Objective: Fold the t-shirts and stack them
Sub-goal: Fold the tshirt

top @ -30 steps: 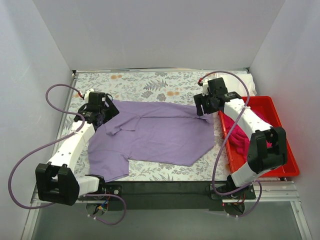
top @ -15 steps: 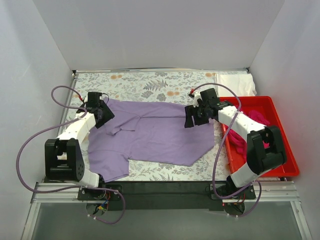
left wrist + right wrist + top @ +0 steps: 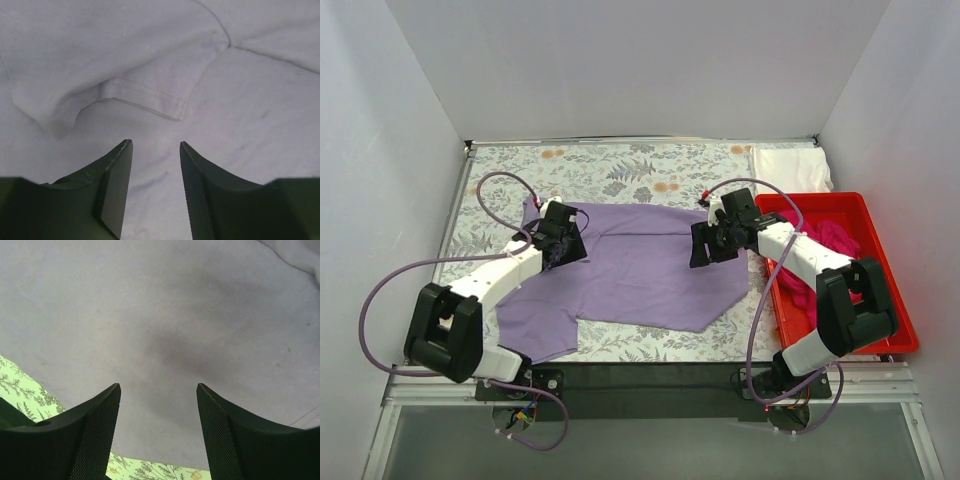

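The lavender purple t-shirt (image 3: 640, 265) lies spread on the floral tablecloth, one sleeve folded inward at its left. My left gripper (image 3: 567, 247) is open and empty, low over that folded sleeve; the sleeve hem (image 3: 145, 100) lies just ahead of the fingers (image 3: 117, 185). My right gripper (image 3: 705, 245) is open and empty over the shirt's right part, with plain purple fabric (image 3: 165, 330) beneath it. The magenta pink t-shirt (image 3: 820, 240) lies bunched in the red bin. The white t-shirt (image 3: 790, 160) lies folded at the back right corner.
The red plastic bin (image 3: 890, 290) stands along the table's right side. The floral tablecloth (image 3: 620, 165) shows bare behind the shirt and in a strip in front of it (image 3: 650, 343). White walls close in the table on three sides.
My left gripper has moved right, from the shirt's left edge onto the folded sleeve. My right gripper has come left and down from the bin's corner onto the shirt's right part.
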Tool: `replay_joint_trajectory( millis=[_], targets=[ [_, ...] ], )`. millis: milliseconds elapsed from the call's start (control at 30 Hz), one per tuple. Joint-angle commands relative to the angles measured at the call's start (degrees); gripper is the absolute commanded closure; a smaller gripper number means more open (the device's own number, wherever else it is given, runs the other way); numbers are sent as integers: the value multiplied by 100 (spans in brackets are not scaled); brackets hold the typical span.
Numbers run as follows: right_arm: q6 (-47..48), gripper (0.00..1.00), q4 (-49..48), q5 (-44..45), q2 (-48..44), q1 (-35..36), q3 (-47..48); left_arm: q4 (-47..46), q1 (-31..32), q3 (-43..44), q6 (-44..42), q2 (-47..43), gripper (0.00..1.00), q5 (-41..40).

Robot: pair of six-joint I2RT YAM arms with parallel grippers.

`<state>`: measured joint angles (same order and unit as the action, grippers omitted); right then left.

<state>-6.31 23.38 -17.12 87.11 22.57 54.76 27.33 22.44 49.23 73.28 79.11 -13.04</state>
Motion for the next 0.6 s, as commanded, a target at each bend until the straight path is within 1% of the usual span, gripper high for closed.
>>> replay_joint_trajectory(
  millis=[0, 133, 333, 567],
  targets=[
    [-46, 42, -140, -107, -186, 20, -53, -298, 269, 200, -207, 393, 60, -515],
    [-29, 42, -132, -124, -229, 20, -88, -386, 481, 473, -410, 816, 67, -533],
    [-29, 42, -132, -116, -335, 20, -194, -483, 674, 640, -603, 1290, 67, -630],
    [7, 42, -114, -72, -423, 20, -282, -518, 780, 684, -727, 1537, 67, -928]
  ],
)
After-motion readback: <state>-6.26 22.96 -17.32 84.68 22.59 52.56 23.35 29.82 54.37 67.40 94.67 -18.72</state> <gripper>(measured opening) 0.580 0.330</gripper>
